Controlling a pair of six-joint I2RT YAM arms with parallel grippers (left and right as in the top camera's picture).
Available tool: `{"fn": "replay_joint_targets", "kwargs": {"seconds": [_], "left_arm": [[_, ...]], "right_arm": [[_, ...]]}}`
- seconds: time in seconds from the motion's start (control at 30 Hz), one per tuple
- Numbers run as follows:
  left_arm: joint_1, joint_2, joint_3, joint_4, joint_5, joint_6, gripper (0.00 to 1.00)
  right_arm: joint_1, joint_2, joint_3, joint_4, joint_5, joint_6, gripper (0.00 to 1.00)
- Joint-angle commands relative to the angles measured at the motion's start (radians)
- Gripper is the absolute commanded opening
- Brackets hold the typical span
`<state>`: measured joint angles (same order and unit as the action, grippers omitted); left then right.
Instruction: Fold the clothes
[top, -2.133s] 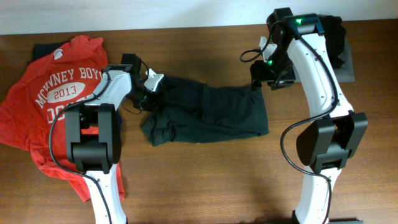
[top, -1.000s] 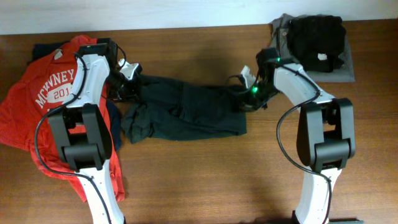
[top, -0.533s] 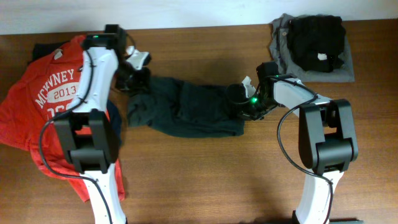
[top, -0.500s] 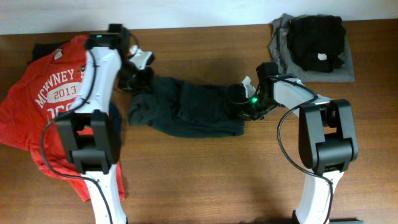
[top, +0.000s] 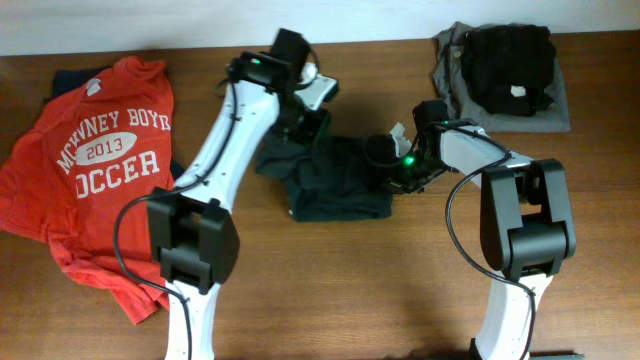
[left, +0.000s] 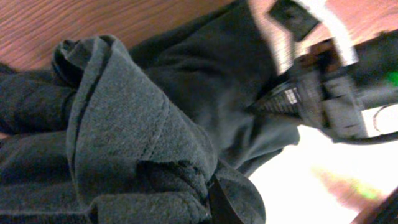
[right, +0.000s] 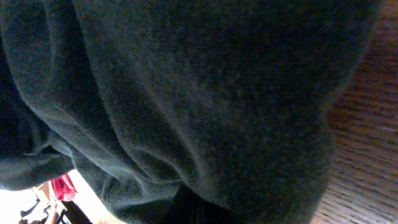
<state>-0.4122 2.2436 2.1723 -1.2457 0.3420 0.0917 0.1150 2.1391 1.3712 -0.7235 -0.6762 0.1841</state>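
The left gripper (top: 306, 120) is pressed shut on a bunch of the dark T-shirt (top: 335, 185). In the left wrist view the cloth is piled up thick and wrinkly right at its finger, and only a bit of the dark finger (left: 222, 200) pokes out below. This gripper holds its bunch over the top left part of the shirt, near the back edge of the table (top: 330, 290). The right gripper (top: 382, 155) is just across from it, at the right edge of the same shirt. It pinches the cloth too. In the right wrist view the cloth fills almost the whole picture, so its fingers are mostly hidden. A strip of brown wood shows at the side. The shirt lies in the middle of the table, between the two grippers. It is scrunched into a short, lumpy heap with folds on top of folds. No white letters show on it. Far to the left, a red T-shirt (top: 100, 190) with white words lies spread out flat. In the far right corner is a grey folded cloth (top: 555, 100) with a black thing (top: 510, 55) on top of it.
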Motion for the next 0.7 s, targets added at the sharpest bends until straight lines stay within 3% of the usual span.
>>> {"fn": "replay_joint_targets", "kwargs": {"seconds": [0.0, 0.37, 0.53, 0.67], "left_arm": [[-0.058, -0.04, 0.026, 0.019, 0.008, -0.044, 0.01], [-0.143, -0.039, 0.026, 0.065, -0.019, -0.082, 0.01], [-0.144, -0.039, 0.026, 0.065, -0.059, -0.1, 0.08], [-0.144, -0.039, 0.026, 0.065, -0.058, -0.1, 0.08]], "right_arm": [[0.001, 0.06, -0.032, 0.002, 0.058, 0.009, 0.04], [0.001, 0.06, -0.032, 0.003, 0.051, 0.009, 0.04], [0.001, 0.06, -0.032, 0.003, 0.048, 0.009, 0.04], [-0.019, 0.051, -0.002, 0.013, -0.049, 0.008, 0.04]]}}
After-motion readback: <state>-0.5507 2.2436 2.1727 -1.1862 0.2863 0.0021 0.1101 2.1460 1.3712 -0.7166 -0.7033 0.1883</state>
